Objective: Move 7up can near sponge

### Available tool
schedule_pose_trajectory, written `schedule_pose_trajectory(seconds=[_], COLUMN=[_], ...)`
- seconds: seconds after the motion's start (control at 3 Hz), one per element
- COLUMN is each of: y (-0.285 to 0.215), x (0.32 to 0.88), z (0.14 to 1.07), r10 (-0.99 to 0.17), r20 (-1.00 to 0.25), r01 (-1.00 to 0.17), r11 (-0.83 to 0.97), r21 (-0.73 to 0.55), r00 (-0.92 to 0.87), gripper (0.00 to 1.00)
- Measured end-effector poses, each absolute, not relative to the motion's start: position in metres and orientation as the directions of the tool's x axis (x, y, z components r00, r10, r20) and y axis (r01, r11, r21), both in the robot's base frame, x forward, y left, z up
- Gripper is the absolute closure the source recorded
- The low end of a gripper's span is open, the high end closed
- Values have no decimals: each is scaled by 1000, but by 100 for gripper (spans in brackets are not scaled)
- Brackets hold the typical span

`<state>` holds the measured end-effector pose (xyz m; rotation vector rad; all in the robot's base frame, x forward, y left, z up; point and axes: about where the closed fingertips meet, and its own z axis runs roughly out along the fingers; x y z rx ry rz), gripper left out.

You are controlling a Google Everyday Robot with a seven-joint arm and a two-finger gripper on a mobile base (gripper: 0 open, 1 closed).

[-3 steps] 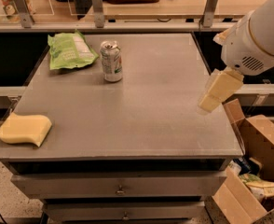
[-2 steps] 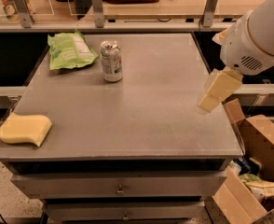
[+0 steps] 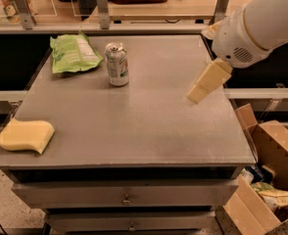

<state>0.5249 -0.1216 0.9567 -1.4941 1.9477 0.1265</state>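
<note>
Bench (image 3: 149, 131): 1 grey metal top, w/ 2 drawers (image 3: 127, 195) stacked under its front edge, each w/ 1 small knob. Robot arm (image 3: 266, 18): 1, white, coming in from the upper right corner, over the bench's right side. Cardboard box (image 3: 276, 146): 1 open box on the floor right of the bench, w/ packets inside.

On the bench top, 3 items. Snack bag (image 3: 73, 54): 1, green, lying flat at the back left. Sponge (image 3: 25, 135): 1, pale yellow, wavy-edged, lying flat at the front left corner, touching nothing else.

Hand (image 3: 205, 82): 1, cream-yellow, tilted down and to the left, above the bench's right half, nothing seen in it; open. It's well apart from the other items.

7up can (image 3: 117, 64): 1, silver w/ green and red markings, upright, pull-tab top showing, in the back half of the bench, left of centre, just right of the snack bag. It's well apart from the sponge, w/ bare bench top between them.
</note>
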Motion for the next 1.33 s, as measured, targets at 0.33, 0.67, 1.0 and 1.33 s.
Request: schedule_pose_trajectory(seconds=[0.33,0.67,1.0,1.33], y=[-76,-33,4,29], x=[554,577,593,607], z=[956,958,951,938], r10=[-744,-684,-637,-625], r20=[-664,-729,-771,-777], r01=[-915,-936,-950,-942], r11=[318,277,252,298], r21=[-247,-219,-186,-152], r00=[-79,-32,-17,-72], gripper=[0,0,0,0])
